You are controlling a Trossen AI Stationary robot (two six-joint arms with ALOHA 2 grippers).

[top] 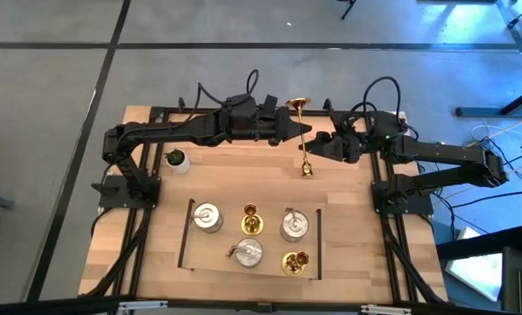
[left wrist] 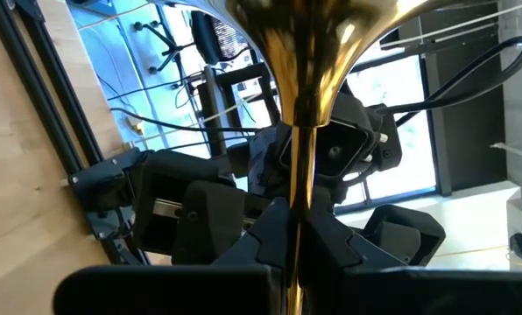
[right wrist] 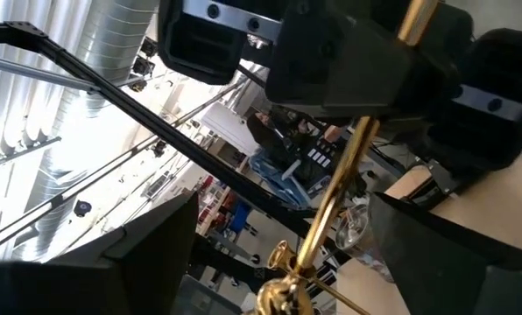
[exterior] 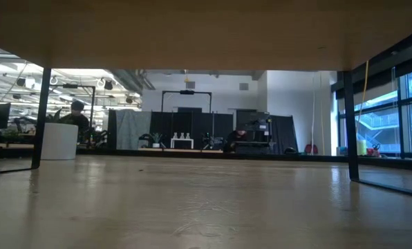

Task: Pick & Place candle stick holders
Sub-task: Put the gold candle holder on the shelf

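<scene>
A gold candle stick holder [top: 303, 140] with a slim stem is held above the far middle of the table. Its flared round base [top: 298, 105] points toward the far edge and its cup end [top: 306, 170] toward the near edge. My left gripper [top: 292, 131] is shut on its stem. My right gripper [top: 322, 145] is open, with a finger on either side of the stem [right wrist: 335, 197] and a gap to each. Three squat silver holders [top: 208, 217] and two gold holders [top: 252, 220] stand in the tray [top: 187, 234]. My left gripper pinches the slim stem [left wrist: 298, 166] between its two fingers [left wrist: 349, 249], a little way from the flared base [left wrist: 313, 35]. The fingers come level from the table's left and lie across the stem. No part of the holder shows on the table in the low view.
A small potted plant [top: 177, 159] stands at the far left of the table; its white pot also shows in the low view [exterior: 59, 141]. The dark-framed tray takes up the near middle. The two arms' grippers face each other closely over the far middle.
</scene>
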